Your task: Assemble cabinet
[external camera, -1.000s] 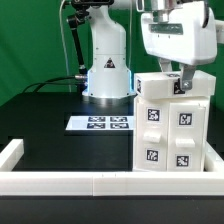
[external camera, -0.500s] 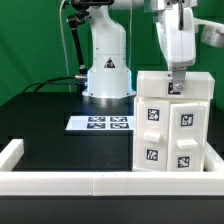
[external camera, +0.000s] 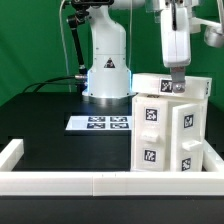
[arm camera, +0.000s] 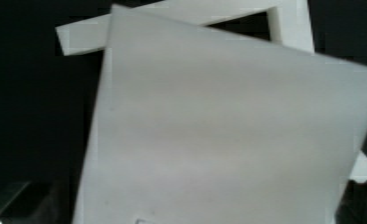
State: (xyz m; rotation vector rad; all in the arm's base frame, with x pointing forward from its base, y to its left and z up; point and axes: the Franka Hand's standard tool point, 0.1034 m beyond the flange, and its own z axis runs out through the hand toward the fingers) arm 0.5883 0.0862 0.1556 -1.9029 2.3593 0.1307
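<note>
Cabinet (external camera: 170, 125) stands on the exterior view's right of the black table (external camera: 45, 125), behind the border rail (external camera: 70, 182).
The gripper (external camera: 175, 88) meets its top edge; whether the fingers grip it cannot be told. The marker board (external camera: 100, 123) lies beside it.

Inspector: Exterior view?
Assessor: Light was even and diffuse. The cabinet (external camera: 172, 125) faces read bright, nearly washed out, with the tags still legible. The black table (external camera: 50, 115) swallowed any shadows. Resolution was coarse.
Inspector: Wrist view?
Assessor: Blurred throughout. The cabinet (arm camera: 233, 130) showed as a featureless grey-white slab against black.
</note>
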